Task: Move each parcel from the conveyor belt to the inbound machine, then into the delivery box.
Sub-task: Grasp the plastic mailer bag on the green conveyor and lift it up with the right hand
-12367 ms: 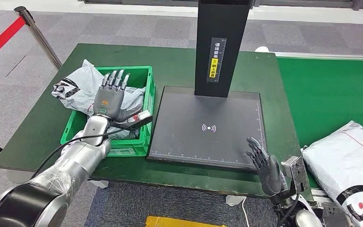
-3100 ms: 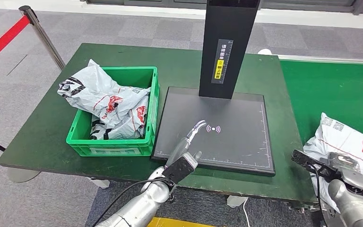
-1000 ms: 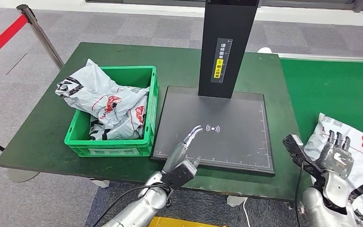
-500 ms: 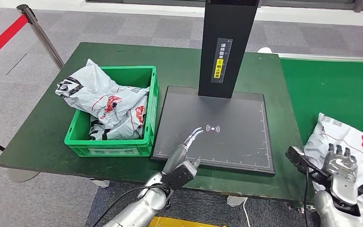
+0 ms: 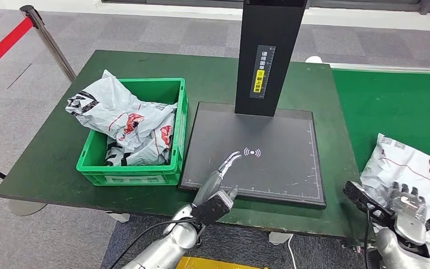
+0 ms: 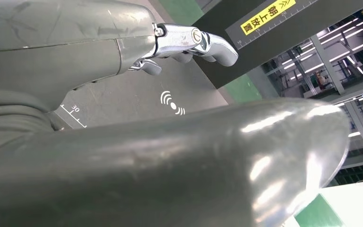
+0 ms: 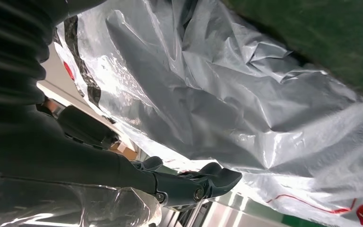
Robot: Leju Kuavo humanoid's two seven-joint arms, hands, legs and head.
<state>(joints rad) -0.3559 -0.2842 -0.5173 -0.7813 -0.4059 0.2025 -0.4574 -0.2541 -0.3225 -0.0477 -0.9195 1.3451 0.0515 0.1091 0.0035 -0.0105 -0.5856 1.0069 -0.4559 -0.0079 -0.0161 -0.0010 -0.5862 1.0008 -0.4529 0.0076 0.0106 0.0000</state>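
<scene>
Looking down from the robot's head, a dark green table (image 5: 50,145) holds a green delivery box (image 5: 98,172) on its left side, stuffed with crumpled white parcels printed in red and black (image 5: 129,126). Just beside the box lies the inbound machine's flat black scan plate (image 5: 280,145), marked with a small white wireless symbol (image 5: 252,152); a black post (image 5: 269,53) with a yellow label rises from the plate's far edge. The left hand (image 5: 221,176) reaches over the near edge of the plate, fingers held slightly bent and close together, holding nothing. To the right runs the green conveyor belt (image 5: 392,106), where a white plastic parcel (image 5: 420,168) lies near the table. The right hand (image 5: 407,203) sits at the parcel's near edge with fingers pointing up against the wrinkled plastic; it is open and does not grip the bag. A red barrier strap on a metal post (image 5: 45,36) stands at far left.
</scene>
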